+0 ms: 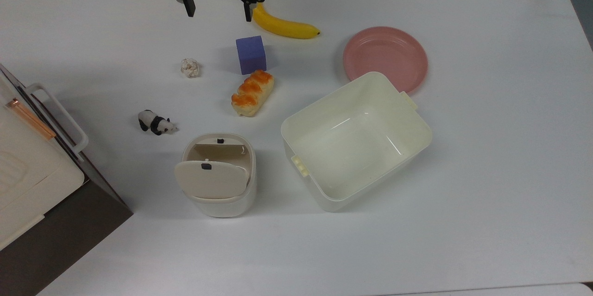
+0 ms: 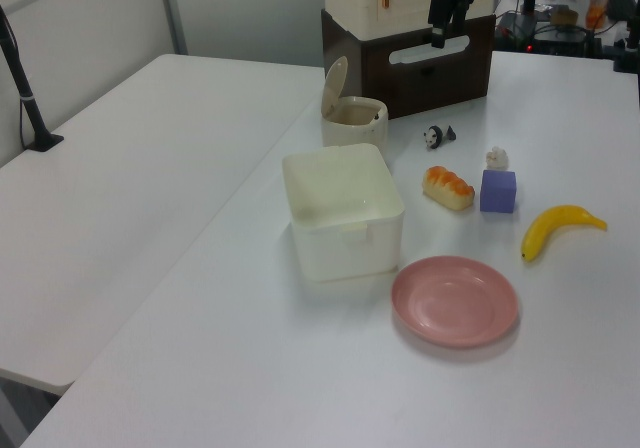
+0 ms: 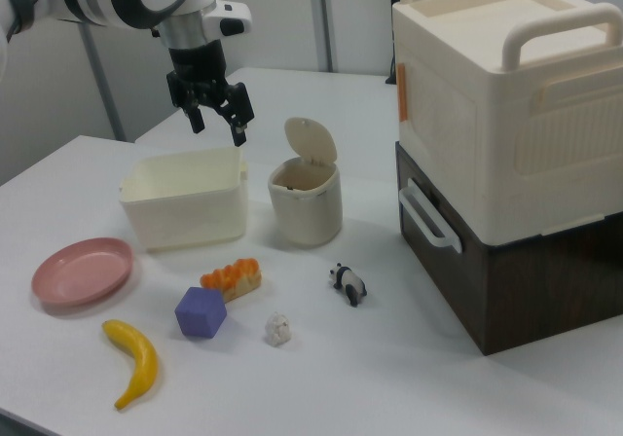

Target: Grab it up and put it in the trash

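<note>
The crumpled off-white paper ball [image 1: 190,67] [image 2: 496,157] [image 3: 278,329] lies on the white table, left of the purple cube in the top view. The trash [image 1: 217,194] [image 2: 352,120] [image 3: 307,207] is a small cream bin with its flap lid tipped open; it stands below the ball in the top view, beside the tub. My black gripper [image 1: 218,13] [image 2: 437,28] [image 3: 216,129] hangs open and empty well above the table. In the top view it is above the ball and to its right, near the banana's end.
A purple cube [image 1: 251,54], a banana [image 1: 283,26], a glazed bread roll [image 1: 252,92], a pink plate [image 1: 384,53] and a panda figurine [image 1: 156,122] lie around the ball. A large cream tub [image 1: 352,148] stands right of the trash. A cream-and-brown box stack [image 3: 496,154] fills the top view's left edge.
</note>
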